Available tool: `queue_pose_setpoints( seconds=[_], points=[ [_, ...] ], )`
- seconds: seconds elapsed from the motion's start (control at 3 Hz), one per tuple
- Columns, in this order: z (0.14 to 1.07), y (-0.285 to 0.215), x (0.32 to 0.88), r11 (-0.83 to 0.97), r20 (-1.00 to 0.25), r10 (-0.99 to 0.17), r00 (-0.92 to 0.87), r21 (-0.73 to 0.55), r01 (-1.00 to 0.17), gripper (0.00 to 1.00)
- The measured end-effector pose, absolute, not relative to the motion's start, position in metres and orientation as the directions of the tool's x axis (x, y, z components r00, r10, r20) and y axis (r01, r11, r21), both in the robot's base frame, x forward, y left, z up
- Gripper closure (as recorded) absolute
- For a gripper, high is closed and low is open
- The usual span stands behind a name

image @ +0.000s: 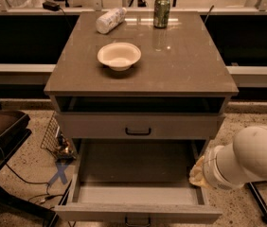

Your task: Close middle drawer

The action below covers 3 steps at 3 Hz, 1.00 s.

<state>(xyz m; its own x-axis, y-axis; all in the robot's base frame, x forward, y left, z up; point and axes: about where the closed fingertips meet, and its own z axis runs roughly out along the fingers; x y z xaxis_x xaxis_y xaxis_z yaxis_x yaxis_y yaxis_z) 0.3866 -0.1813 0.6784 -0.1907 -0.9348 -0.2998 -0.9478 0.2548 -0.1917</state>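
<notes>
I cannot tell whether the jaws are apart or together; from here the gripper [197,175] shows only as a pale yellowish tip at the end of the thick white arm [247,162]. It sits low, below the near right corner of the bench [190,74], over the top edge of the drawer's right wall. Whether it touches that wall I cannot make out. The arm comes in from the right edge of my view.

The drawer [133,167] stands wide open, well out past the near edge of the bench, and its box is bare inside. Its narrow front panel is nearest to me, with a small dark handle [137,220] at the middle, partly cut off at the bottom of the view.

Above it is a shut drawer front [86,126] with a black handle [138,131], and above that a dark open slot [138,104] right under the bench top.

On the bench, a pale bowl [119,56] sits left of centre. A green can [161,12] stands upright near the far edge — right of the middle. A white bottle [111,20] lies on its side by the far left corner.

On the floor to the left are a wire basket [57,138] and a blue X of tape [60,174].
</notes>
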Motion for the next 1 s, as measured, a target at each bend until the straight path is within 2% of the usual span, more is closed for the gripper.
queue_pose_setpoints(
  seconds=[0.67, 1.0],
  points=[
    [0.586, -0.183, 0.346, 0.285, -0.334, -0.908, -0.251, -0.055, -0.957, 1.0],
    [0.52, -0.176, 0.322, 0.285, -0.405, -0.875, -0.266, 0.014, -0.958, 1.0]
  ],
)
